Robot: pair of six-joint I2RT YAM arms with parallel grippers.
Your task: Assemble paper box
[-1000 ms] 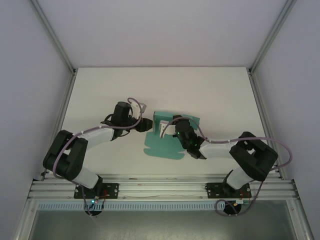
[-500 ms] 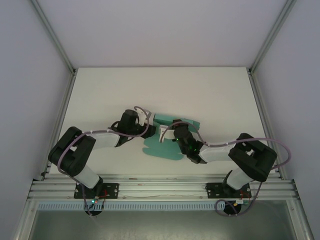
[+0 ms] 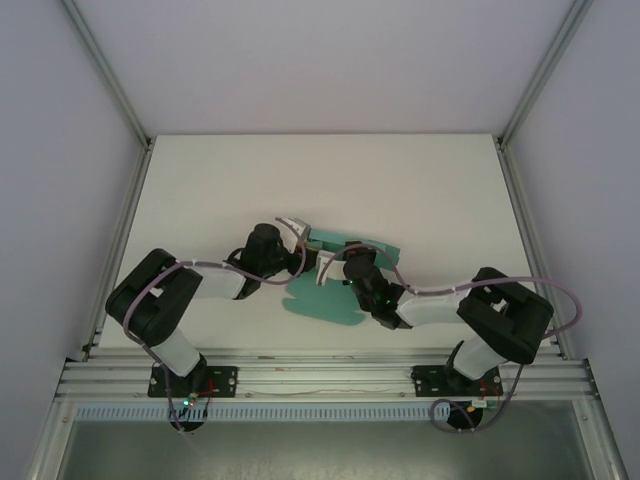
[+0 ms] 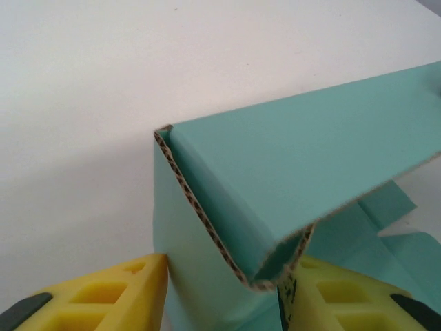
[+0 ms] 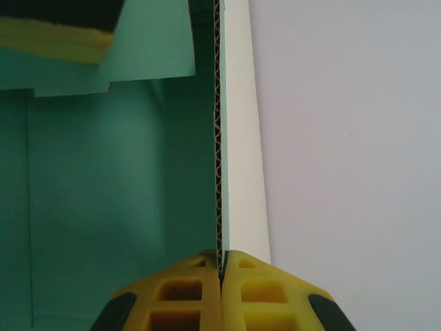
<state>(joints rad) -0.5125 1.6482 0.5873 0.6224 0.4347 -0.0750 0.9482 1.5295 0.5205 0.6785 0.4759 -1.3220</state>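
Observation:
The teal-green paper box [image 3: 325, 298] lies partly folded at the table's middle, between the two arms. My left gripper [image 3: 306, 256] reaches in from the left at its upper left corner. In the left wrist view a folded double wall of the paper box [image 4: 289, 165] stands between the yellow fingers [image 4: 110, 293], and the left gripper [image 4: 231, 276] is still closing on it. My right gripper [image 3: 334, 266] is shut on an upright panel. Its fingers [image 5: 186, 289] pinch the corrugated edge of the paper box [image 5: 103, 172] at the right gripper [image 5: 220, 258].
The white table [image 3: 420, 190] stretches open behind and to both sides of the box. Grey walls and metal frame posts [image 3: 530, 100] close in the workspace. The arm bases sit on the rail [image 3: 320, 380] at the near edge.
My left arm has swung right to the box, and its jaws have narrowed around the folded wall. My right gripper has shifted slightly toward the near edge, still holding its panel.

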